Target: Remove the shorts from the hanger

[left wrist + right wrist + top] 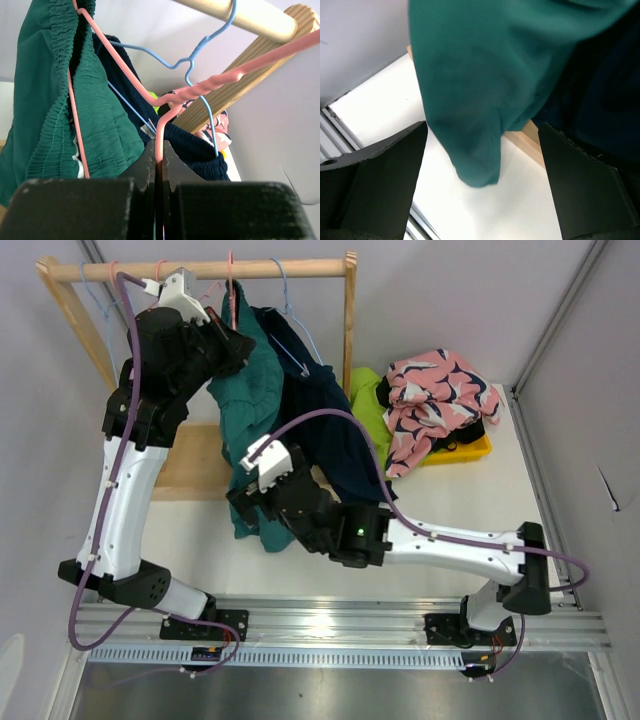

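Teal green shorts (243,400) hang from a pink hanger (210,82) on the wooden rail (200,270). Navy shorts (330,430) hang beside them on a blue hanger (190,60). My left gripper (159,152) is up at the rail, shut on the pink hanger's wire just below its bend. The green waistband (60,100) is to its left. My right gripper (482,165) is open wide in front of the lower half of the green shorts (480,90), whose lower tip hangs between the jaws without touching them. In the top view it (243,502) sits well above the shorts' bottom edge.
A yellow bin (470,448) at the back right holds a pink patterned garment (435,390) and a lime one (368,395). The rack's wooden uprights (350,320) and base board (195,465) stand behind the clothes. A metal rail (340,625) runs along the near edge.
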`<act>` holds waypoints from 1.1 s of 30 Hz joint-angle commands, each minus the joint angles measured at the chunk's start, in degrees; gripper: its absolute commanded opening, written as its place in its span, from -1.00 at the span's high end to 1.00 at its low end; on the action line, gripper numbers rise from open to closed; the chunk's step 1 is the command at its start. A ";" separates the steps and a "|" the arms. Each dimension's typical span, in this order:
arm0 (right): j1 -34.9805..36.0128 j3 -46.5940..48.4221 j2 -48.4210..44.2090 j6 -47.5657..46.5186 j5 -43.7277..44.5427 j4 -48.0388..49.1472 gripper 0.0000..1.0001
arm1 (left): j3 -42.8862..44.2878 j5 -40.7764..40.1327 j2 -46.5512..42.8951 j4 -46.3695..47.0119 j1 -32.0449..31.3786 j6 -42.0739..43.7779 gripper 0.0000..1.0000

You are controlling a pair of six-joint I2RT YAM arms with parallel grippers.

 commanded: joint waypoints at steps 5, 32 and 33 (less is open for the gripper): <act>-1.48 11.06 8.63 -1.13 1.20 7.41 -0.99 | -3.05 -0.94 -5.78 7.39 -1.37 -1.37 1.00; 16.71 -17.49 2.83 27.52 12.45 0.03 1.00 | 15.67 0.03 3.36 1.41 6.80 1.00 1.00; 16.89 -17.93 3.18 27.69 12.53 -0.06 1.00 | 15.76 1.68 3.27 1.50 7.41 0.91 1.00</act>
